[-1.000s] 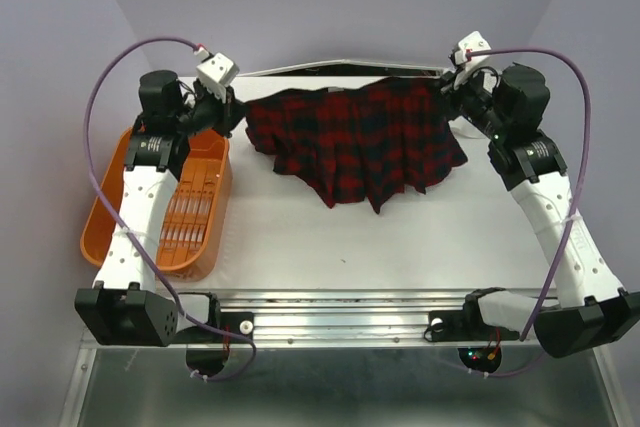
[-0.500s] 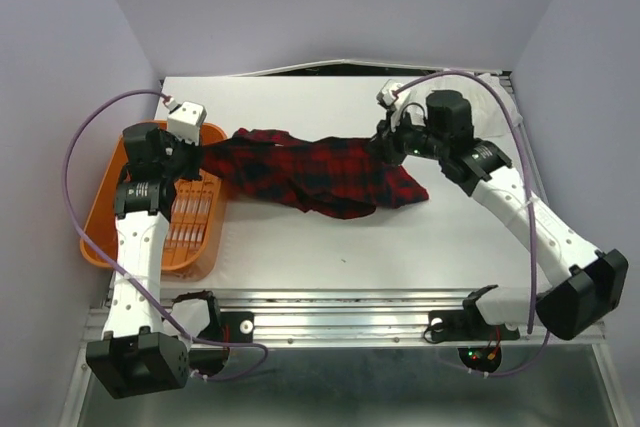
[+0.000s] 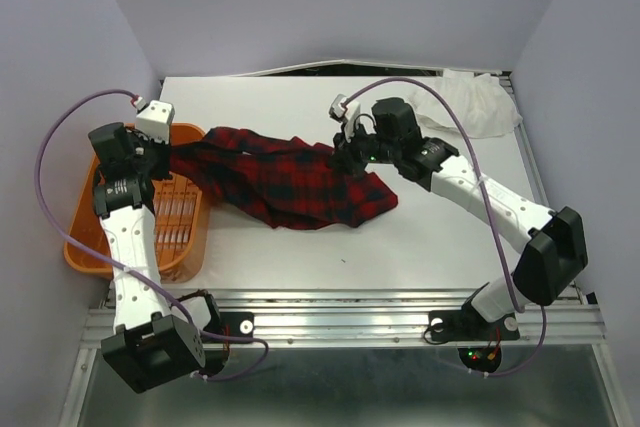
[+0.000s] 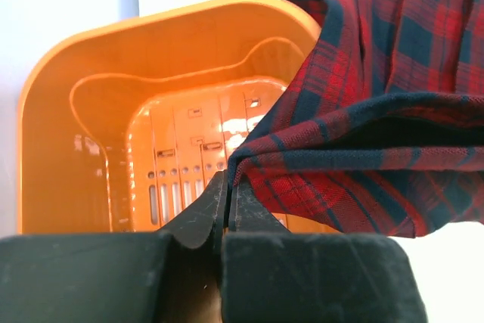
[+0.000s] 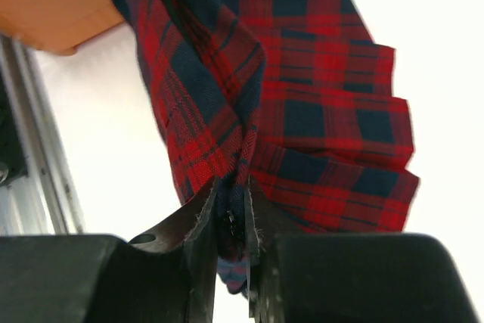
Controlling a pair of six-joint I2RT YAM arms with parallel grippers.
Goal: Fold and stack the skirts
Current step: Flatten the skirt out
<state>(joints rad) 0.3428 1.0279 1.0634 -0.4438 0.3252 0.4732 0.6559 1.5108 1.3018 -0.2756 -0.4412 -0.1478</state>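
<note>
A red and navy plaid skirt (image 3: 290, 187) stretches across the left middle of the white table, bunched and hanging between both grippers. My left gripper (image 3: 172, 155) is shut on its left edge, over the inside of the orange basket; in the left wrist view (image 4: 226, 187) the jaws pinch the hem of the skirt (image 4: 378, 134). My right gripper (image 3: 345, 152) is shut on the skirt's right edge, and in the right wrist view (image 5: 231, 209) the fabric (image 5: 302, 111) is clamped between the jaws. A white garment (image 3: 465, 102) lies crumpled at the back right.
An orange slotted basket (image 3: 90, 237) sits at the table's left edge, and also shows in the left wrist view (image 4: 113, 111). A metal rail (image 3: 350, 307) runs along the near edge. Purple cables loop above both arms.
Both grippers have carried the skirt from the back of the table forward and to the left. The skirt went from spread out to bunched, its left end now over the basket.
</note>
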